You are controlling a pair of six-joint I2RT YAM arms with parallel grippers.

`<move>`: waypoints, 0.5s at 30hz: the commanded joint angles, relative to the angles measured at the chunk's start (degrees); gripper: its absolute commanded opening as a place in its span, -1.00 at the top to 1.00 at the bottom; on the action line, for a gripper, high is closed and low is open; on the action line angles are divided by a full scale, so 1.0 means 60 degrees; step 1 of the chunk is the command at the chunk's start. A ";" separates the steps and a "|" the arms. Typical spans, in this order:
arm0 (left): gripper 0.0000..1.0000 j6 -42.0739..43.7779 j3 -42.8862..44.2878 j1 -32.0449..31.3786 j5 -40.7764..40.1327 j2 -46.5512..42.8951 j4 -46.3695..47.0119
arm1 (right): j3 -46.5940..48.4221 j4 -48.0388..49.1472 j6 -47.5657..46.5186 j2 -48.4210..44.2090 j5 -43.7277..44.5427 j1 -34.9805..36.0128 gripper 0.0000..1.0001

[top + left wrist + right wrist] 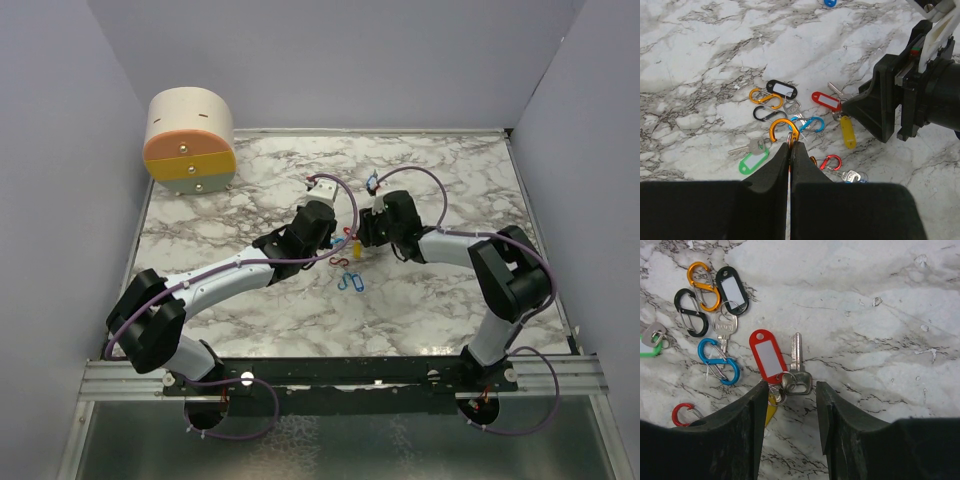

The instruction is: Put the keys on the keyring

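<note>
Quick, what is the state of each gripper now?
Left gripper: shut on the orange carabiner.
Right gripper: open, astride the silver key, holding nothing.

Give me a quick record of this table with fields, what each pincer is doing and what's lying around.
Surface: marble table
Left pincer: shut on an orange clip
Right pincer: open, jaws either side of a silver key ringed to a red tag
Loose nearby: blue clip, black clip, green tag, yellow tag
Back left corner: round box
</note>
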 commanded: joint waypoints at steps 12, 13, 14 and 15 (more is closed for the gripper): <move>1.00 0.0056 -0.0079 0.0012 -0.0116 -0.0046 0.0117 | 0.0397 0.0886 -0.0202 0.0903 -0.0508 0.0057 0.35; 1.00 0.0056 -0.0063 0.0011 -0.0120 -0.0025 0.0125 | 0.0414 0.0899 -0.0205 0.0940 -0.0518 0.0054 0.40; 1.00 0.0063 -0.0055 0.0010 -0.0122 -0.0006 0.0115 | 0.0418 0.0902 -0.0205 0.0974 -0.0520 0.0059 0.47; 1.00 0.0069 -0.0049 0.0023 -0.0124 0.0017 0.0123 | 0.0439 0.0902 -0.0207 0.0987 -0.0516 0.0056 0.54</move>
